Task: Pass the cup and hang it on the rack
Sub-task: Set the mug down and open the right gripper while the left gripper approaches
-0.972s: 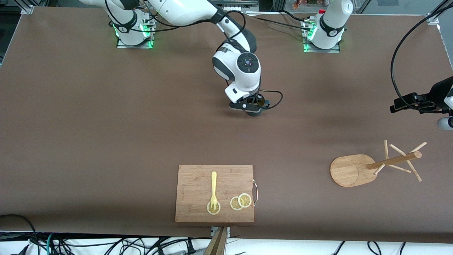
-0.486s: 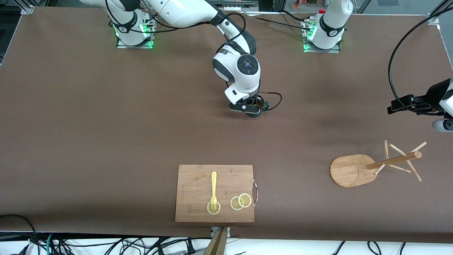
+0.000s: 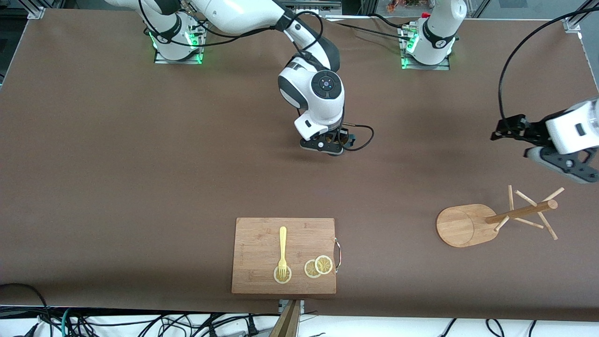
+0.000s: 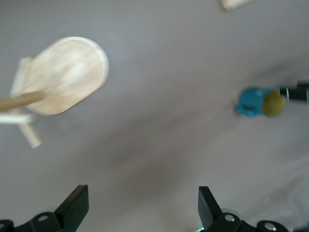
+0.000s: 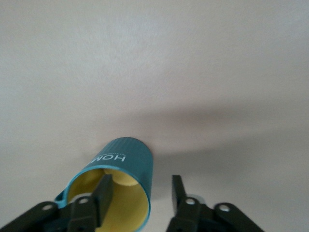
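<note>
Table of brown cloth in the front view: the right gripper hangs over its middle; the bamboo mug rack stands toward the left arm's end. Left wrist view: the left gripper hangs spread. Right wrist view: one finger inside the small teal mug (rim not clamped).

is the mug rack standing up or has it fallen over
Standing upright: the front view shows the rack's round base flat on the table, its post and pegs rising above it. No cup hangs on it.
</note>
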Available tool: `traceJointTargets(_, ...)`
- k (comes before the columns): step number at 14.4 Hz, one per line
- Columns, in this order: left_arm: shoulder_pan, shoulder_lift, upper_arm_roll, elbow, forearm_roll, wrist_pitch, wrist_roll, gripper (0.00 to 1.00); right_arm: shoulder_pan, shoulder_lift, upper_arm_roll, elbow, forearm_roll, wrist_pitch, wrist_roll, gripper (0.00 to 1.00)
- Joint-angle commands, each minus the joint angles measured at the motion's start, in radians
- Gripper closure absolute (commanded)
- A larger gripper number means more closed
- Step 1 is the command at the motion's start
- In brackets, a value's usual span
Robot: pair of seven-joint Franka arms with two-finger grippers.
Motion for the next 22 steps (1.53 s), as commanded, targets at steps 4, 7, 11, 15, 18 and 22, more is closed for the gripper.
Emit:
traceJointTargets(4,-0.014,-0.065,0.007,-0.226,-0.043,0.127,0.610,0.00,-0.156,-0.142,0.017,0.044,0.018,-0.167,-0.072,0.01)
traceJointTargets(7,-0.022,-0.084,0.007,-0.376,-0.113,0.256,0.891,0.00,-0.247,-0.218,-0.006,0.037,0.018,-0.233,-0.117,0.01)
traceJointTargets(11,-0.026,-0.084,0.007,-0.626,-0.336,0.516,1.255,0.00,-0.329,-0.287,-0.028,0.015,0.023,-0.328,-0.302,0.00)
traceJointTargets(15,-0.103,-0.082,0.004,-0.757,-0.487,0.699,1.455,0.00,-0.433,-0.516,-0.061,-0.237,0.038,-0.325,-0.512,0.00)
traceJointTargets(18,-0.150,-0.058,-0.019,-0.818,-0.639,0.807,1.599,0.00,-0.449,-0.689,-0.150,-0.417,0.038,-0.332,-0.670,0.00)
traceJointTargets(22,-0.205,0.024,-0.048,-0.849,-0.875,0.906,1.832,0.00,-0.452,-0.775,-0.241,-0.445,0.029,-0.423,-0.798,0.00)
